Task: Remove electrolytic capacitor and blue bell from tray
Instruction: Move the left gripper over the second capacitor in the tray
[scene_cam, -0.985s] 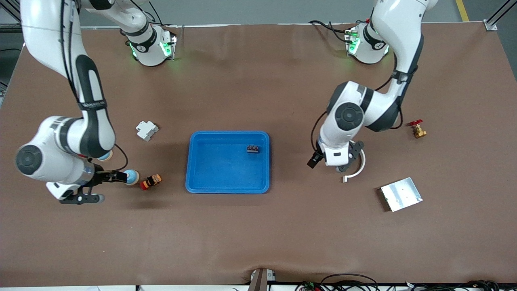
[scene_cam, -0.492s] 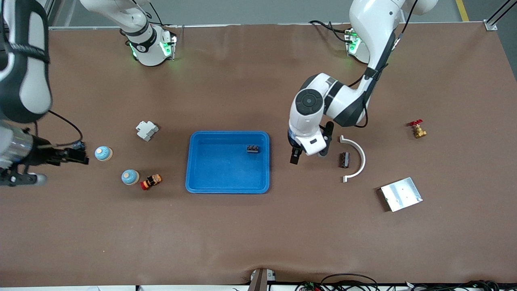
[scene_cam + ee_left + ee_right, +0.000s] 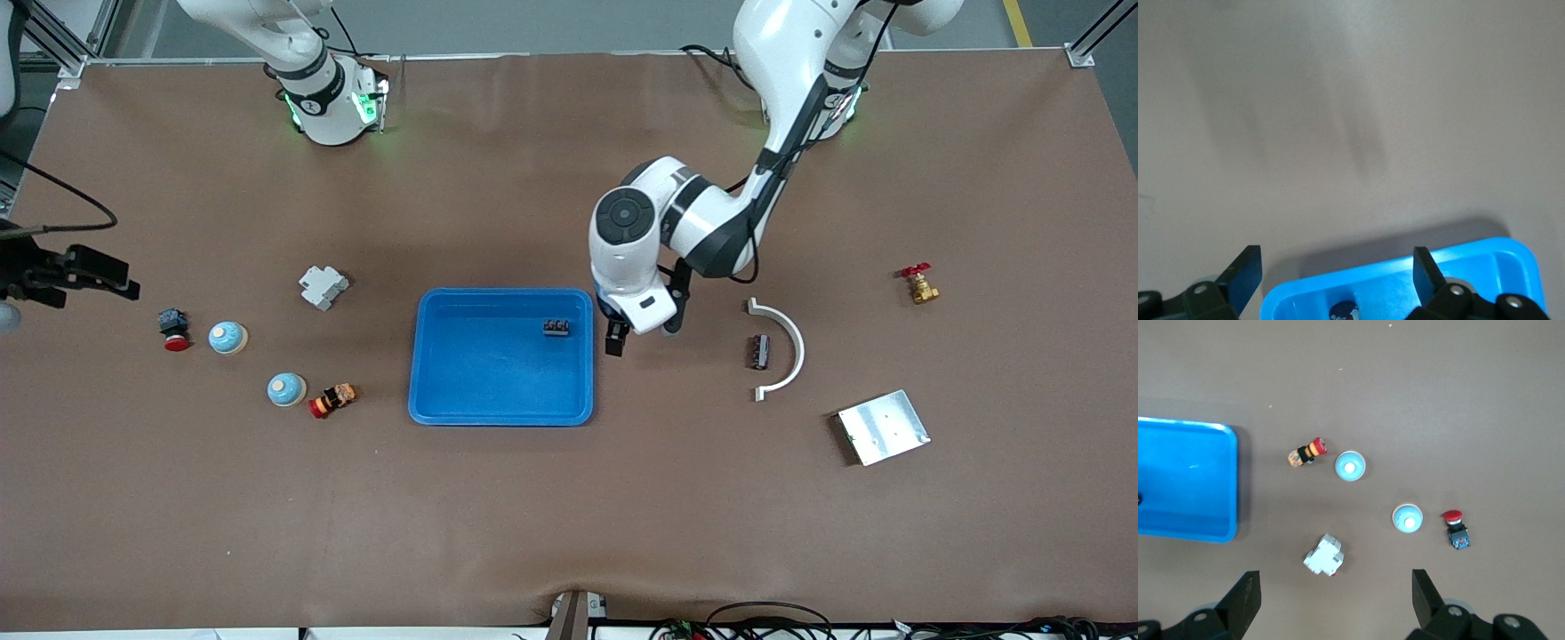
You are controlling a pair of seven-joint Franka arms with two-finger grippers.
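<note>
Electrolytic capacitor (image 3: 556, 328): in tray (image 3: 500, 404), corner toward left arm | small, light, rigid, likely slippery; pinch across body | left end effector (image 3: 613, 341) apart over tray rim | right end effector (image 3: 1331, 600) apart, waiting.

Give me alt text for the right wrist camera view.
The right end effector, open, hangs over brown table with two blue bells, a red pushbutton, a white block and an orange-red part; the blue tray sits at the frame's edge.

My left gripper (image 3: 615, 343) hanging just over the blue tray's (image 3: 500, 411) rim, fingers apart, a small black part (image 3: 556, 328) beside it, my right gripper (image 3: 107, 283) above bare table.
</note>
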